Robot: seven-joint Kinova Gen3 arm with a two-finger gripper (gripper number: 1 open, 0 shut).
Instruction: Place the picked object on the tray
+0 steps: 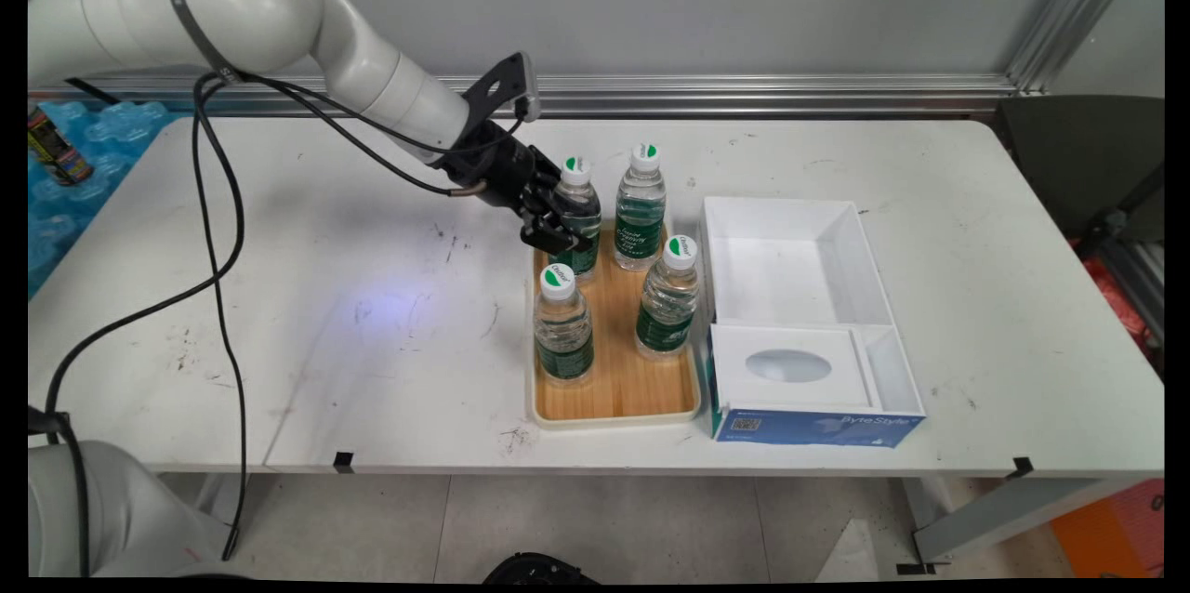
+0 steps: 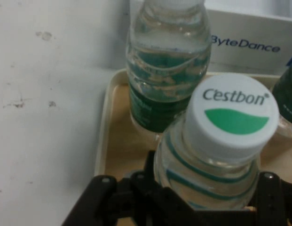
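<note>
— What sort of place was this?
— A robotics lab: a white arm (image 1: pixel 279 26) trailing black cables (image 1: pixel 218 230) worked at a scuffed white table (image 1: pixel 307 333), aluminium framing (image 1: pixel 744 93) along the far wall.

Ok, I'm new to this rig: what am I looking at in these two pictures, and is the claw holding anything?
The white machine is a robot arm; its black claw is its grasping end. The wide picture comes from a fixed camera looking down over the white table. The close-up comes from a camera on the arm's hand, looking along the claw. On the table stands a wooden tray with four water bottles, and beside it a white box with a tissue box at its near end. The claw is closed around the far-left bottle, which stands in the tray; its cap fills the close-up.
</note>
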